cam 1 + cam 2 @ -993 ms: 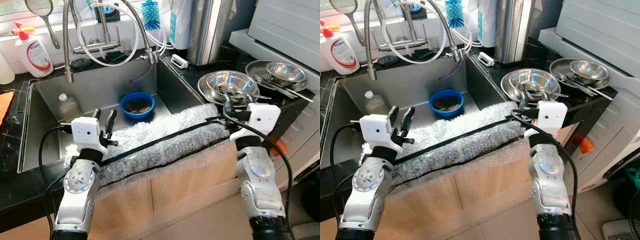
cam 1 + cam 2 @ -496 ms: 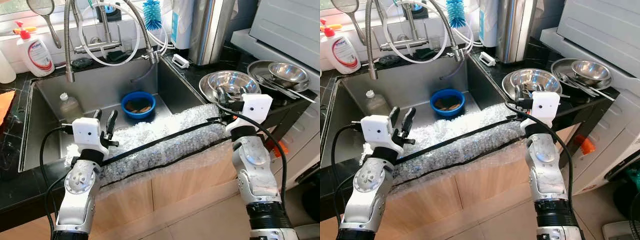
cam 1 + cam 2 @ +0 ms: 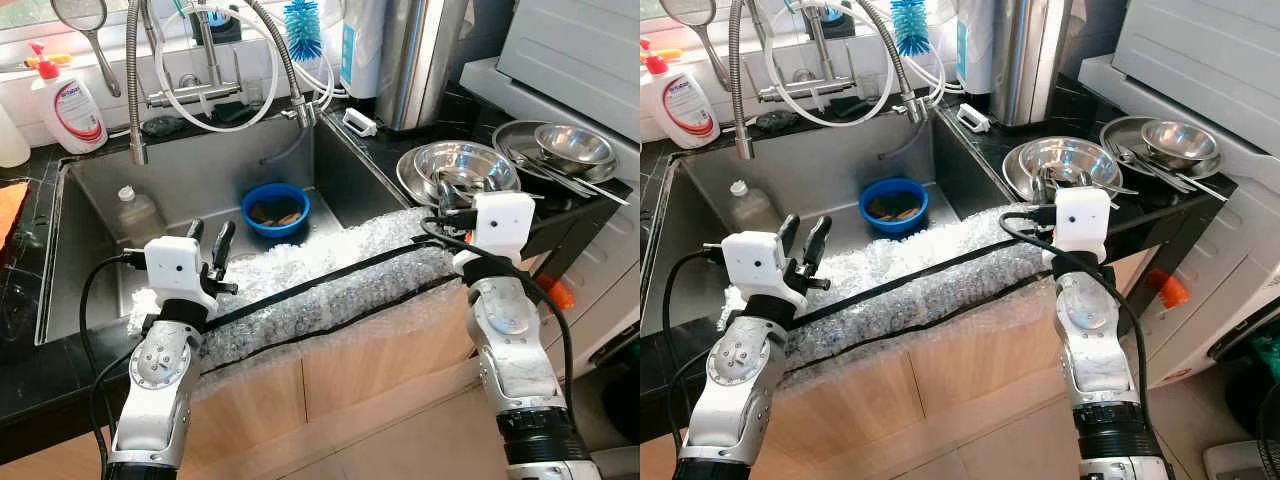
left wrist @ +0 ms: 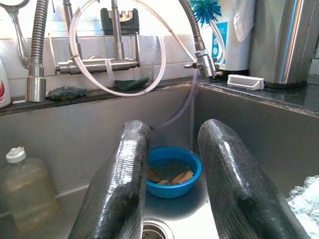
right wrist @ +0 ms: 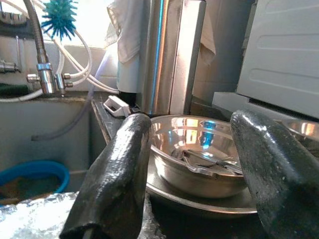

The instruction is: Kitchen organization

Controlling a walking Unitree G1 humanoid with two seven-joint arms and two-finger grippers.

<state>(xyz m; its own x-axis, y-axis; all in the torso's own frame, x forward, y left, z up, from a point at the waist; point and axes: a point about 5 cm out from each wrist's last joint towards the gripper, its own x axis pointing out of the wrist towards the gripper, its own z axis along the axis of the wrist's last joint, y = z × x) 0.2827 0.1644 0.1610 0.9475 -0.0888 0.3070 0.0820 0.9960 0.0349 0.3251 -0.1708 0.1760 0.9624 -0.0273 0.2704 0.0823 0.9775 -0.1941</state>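
Both silver arms are up in front of the body, forearms rising almost vertical from the bottom of the head views, white wrist boxes on top. Left gripper [image 3: 207,243] has its 2 black fingers [image 4: 122,184] pointing forward and up with a clear gap between them. Right gripper [image 5: 192,186] sits a bit higher than the left, its 2 fingers [image 5: 117,172] spread wide apart too, nothing held.

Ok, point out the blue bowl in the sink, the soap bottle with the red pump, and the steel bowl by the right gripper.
blue bowl [image 3: 275,224], left eye view, front rim.
soap bottle [image 3: 72,112], left eye view, label.
steel bowl [image 5: 199,149], right wrist view, inner wall.
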